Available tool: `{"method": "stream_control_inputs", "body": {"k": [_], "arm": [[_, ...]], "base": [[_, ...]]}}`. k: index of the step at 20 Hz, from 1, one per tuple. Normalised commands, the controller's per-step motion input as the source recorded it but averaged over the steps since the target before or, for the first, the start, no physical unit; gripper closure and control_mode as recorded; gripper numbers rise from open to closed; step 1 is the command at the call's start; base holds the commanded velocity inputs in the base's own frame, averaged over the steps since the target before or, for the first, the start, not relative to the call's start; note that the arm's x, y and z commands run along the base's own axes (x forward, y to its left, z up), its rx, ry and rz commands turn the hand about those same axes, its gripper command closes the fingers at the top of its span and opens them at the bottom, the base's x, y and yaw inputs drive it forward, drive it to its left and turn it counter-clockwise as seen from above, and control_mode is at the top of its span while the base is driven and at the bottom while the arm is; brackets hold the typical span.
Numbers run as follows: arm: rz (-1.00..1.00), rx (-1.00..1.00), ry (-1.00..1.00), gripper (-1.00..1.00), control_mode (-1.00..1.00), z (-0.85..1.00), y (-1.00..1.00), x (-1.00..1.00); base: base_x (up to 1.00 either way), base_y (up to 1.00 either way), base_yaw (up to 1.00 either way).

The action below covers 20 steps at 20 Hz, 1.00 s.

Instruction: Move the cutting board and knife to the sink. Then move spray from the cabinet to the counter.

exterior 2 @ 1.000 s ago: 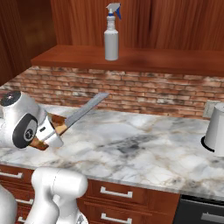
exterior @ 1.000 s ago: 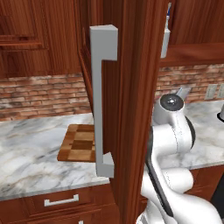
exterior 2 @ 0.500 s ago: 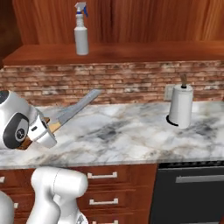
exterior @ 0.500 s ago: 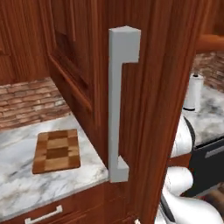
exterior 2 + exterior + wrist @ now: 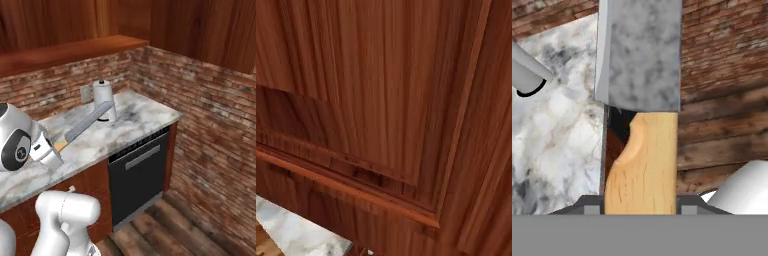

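Now the base has turned, so the spray is gone from sight and a dishwasher [image 5: 140, 175] shows. The knife [image 5: 85, 126] sits clamped in the pincer [image 5: 56, 148], sticking out over the tabletop [image 5: 125, 125]. Keep it held tight on the way to the sink.

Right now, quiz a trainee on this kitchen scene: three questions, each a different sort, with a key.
1. True or false: the gripper holds the knife by its wooden handle.
2. What stands on the counter beyond the blade tip? A) kettle B) paper-towel roll C) spray
3. Fill in: the black appliance sits ___ the counter.

Key: 1 true; 2 B; 3 under.
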Motion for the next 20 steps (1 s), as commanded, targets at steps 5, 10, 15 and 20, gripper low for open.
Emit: {"method": "stream_control_inputs", "body": {"k": [5,10,15,20], "arm": [[0.0,0.0,0.0,1.0,1.0,0.0,0.0,0.0],[0.0,0.0,0.0,1.0,1.0,0.0,0.0,0.0],[0.0,0.0,0.0,1.0,1.0,0.0,0.0,0.0],[0.0,0.0,0.0,1.0,1.0,0.0,0.0,0.0]], "base": [[0.02,-0.5,-0.98],[0.02,-0.61,-0.96],[0.01,-0.38,-1.0],[0.01,-0.32,-1.0]]}}
